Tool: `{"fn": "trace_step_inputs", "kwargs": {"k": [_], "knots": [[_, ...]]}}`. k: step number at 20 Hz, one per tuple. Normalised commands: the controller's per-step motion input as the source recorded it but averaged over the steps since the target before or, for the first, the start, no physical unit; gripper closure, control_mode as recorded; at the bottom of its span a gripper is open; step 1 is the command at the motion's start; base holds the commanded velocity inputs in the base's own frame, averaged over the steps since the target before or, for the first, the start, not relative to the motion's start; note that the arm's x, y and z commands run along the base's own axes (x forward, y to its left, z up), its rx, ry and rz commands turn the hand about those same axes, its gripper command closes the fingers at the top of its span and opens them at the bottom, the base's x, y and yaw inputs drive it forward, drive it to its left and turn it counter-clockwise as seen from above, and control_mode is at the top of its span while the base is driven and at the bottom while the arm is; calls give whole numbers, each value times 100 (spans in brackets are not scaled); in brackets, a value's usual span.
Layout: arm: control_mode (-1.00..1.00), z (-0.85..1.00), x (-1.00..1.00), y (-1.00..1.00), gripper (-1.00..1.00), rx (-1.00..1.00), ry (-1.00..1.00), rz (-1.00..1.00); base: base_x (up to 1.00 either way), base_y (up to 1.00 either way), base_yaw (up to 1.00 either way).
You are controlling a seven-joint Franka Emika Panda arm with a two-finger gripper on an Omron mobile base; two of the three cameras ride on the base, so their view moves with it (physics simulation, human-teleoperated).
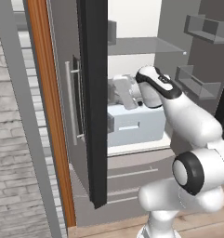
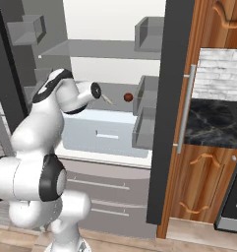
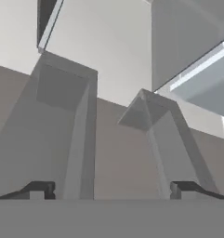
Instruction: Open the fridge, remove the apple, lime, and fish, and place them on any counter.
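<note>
Fridge (image 2: 115, 59) — both doors swung open, white interior with grey shelves and door bins showing. Apple (image 2: 128, 97) — small dark red fruit on the shelf above the pale drawer, near the right door's bins. Fish (image 2: 107, 100) — slender, pale, just left of the apple. Claw (image 3: 111, 188) — fingers wide apart, empty, inside the fridge facing the door bins. Counter (image 2: 216, 123) — black marble, right of the fridge.

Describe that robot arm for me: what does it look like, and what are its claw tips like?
The arm is glossy white, built of rounded, bulbous segments joined by dark black rings and caps at the joints. No cables show. The claw ends in two small dark blocky fingertips.
</note>
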Motion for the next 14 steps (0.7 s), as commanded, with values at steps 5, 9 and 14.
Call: {"fn": "trace_step_inputs", "kwargs": {"k": [5,9,14], "knots": [[-100,-27,13,75,-100,-7,-3,22,0,0,0],[-100,-7,-5,100,-100,-22,-11,23,0,0,0],[-100,0,-18,100,-100,-27,-26,5,0,0,0]]}}
